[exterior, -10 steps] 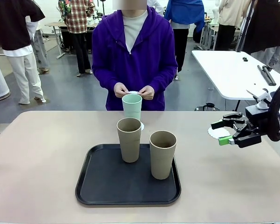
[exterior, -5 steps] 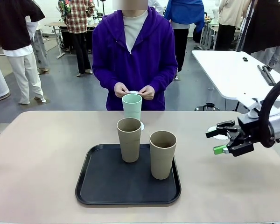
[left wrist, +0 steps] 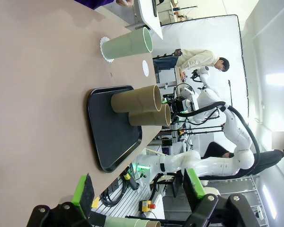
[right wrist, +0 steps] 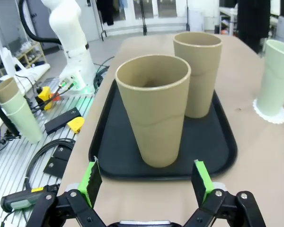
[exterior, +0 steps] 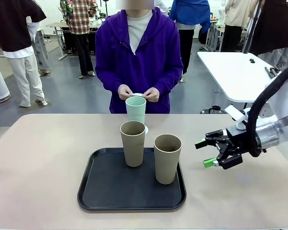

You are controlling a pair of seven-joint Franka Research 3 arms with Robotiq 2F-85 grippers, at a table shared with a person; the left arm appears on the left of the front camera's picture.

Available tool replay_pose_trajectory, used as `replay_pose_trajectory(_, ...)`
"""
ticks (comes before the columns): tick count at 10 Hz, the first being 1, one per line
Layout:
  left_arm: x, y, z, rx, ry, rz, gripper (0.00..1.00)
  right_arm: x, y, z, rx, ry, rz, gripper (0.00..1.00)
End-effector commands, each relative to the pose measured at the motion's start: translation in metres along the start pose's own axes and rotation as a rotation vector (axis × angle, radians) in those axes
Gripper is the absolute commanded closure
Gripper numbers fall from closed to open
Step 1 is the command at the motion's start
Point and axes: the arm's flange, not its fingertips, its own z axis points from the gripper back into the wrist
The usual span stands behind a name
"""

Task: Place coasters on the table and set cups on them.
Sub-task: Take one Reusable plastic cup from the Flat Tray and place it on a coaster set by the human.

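Right gripper (exterior: 204, 153): spread wide, empty, just right of tray (exterior: 105, 194).
Taupe cups (exterior: 167, 158), two, upright on tray; mint cup (exterior: 135, 109) beyond tray, on coaster (exterior: 145, 129). Left gripper (left wrist: 137, 189) likewise wide, empty. Hazard: a finger clipping the nearer tall cup could tip it into its neighbour.

Taupe cup (exterior: 167, 159) upright just left of the right tool (exterior: 204, 154); second taupe cup (exterior: 133, 143) farther left, mint cup (exterior: 135, 109) on its coaster (right wrist: 270, 117) beyond.
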Motion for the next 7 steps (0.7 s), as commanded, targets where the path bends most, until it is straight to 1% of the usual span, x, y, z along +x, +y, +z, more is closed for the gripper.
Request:
replay_pose_trajectory(1,0.001,-0.001,0.002,-0.010,-0.002,-0.011,0.00,-0.003,-0.018,-0.019,0.011,-0.041,0.015,0.00)
replay_pose_trajectory(4,0.001,-0.001,0.002,-0.010,-0.002,-0.011,0.00,-0.001,-0.026,-0.035,0.020,-0.058,-0.014,0.00)
replay_pose_trajectory(7,0.001,-0.001,0.002,-0.010,-0.002,-0.011,0.00,0.001,-0.021,-0.029,0.033,-0.035,-0.012,0.00)
